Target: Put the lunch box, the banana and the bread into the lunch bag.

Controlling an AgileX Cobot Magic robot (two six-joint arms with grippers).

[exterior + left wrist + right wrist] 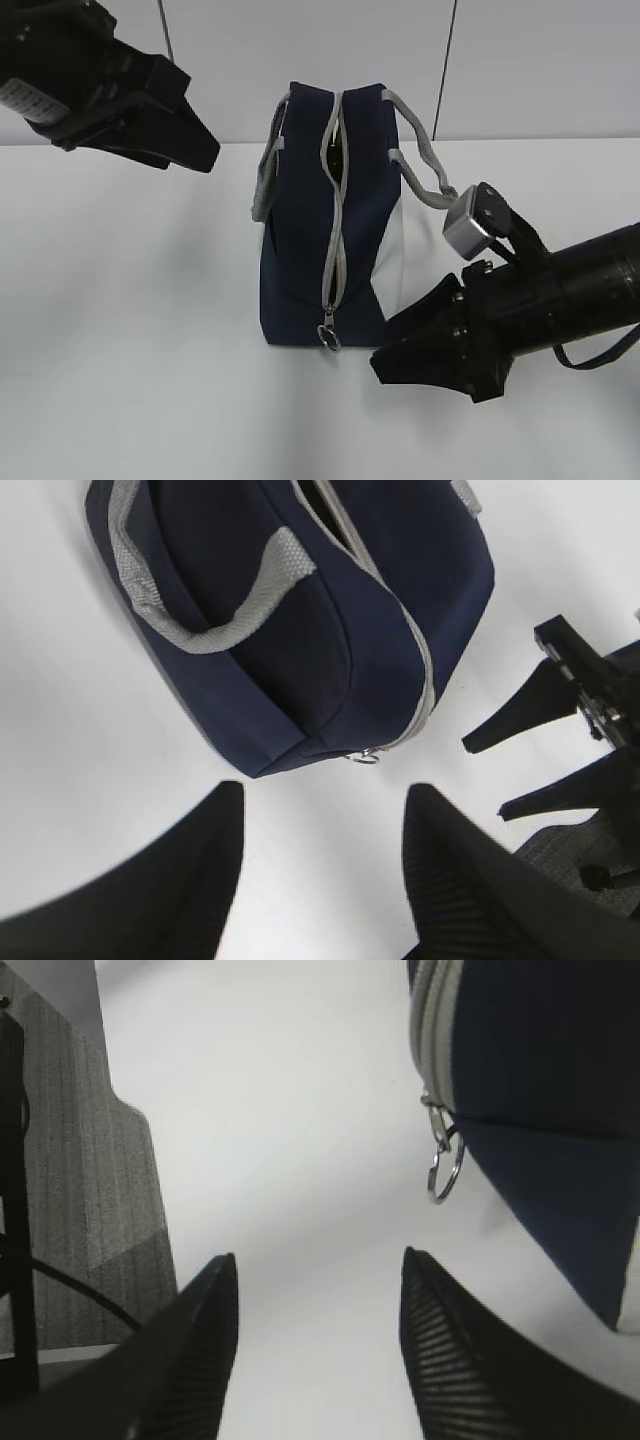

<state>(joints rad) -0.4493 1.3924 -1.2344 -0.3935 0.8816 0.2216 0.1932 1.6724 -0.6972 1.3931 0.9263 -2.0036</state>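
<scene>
The navy lunch bag [300,230] stands upright mid-table, its grey zipper [335,230] running down the front to a metal ring pull [328,337]. The zipper gapes slightly near the top. The lunch box, banana and bread are out of view. My left gripper [200,125] is open and empty, raised to the bag's upper left. In the left wrist view it [325,790] hovers off the bag's [300,610] zipper end. My right gripper [382,345] is open and empty, low beside the bag's front right corner. In the right wrist view it [318,1258] sits just short of the ring pull [443,1170].
The white table [130,330] stretches all round the bag. Its left edge and the grey floor [70,1210] show in the right wrist view. The grey webbing handles [425,160] hang out to both sides. The right gripper's fingers [520,715] show in the left wrist view.
</scene>
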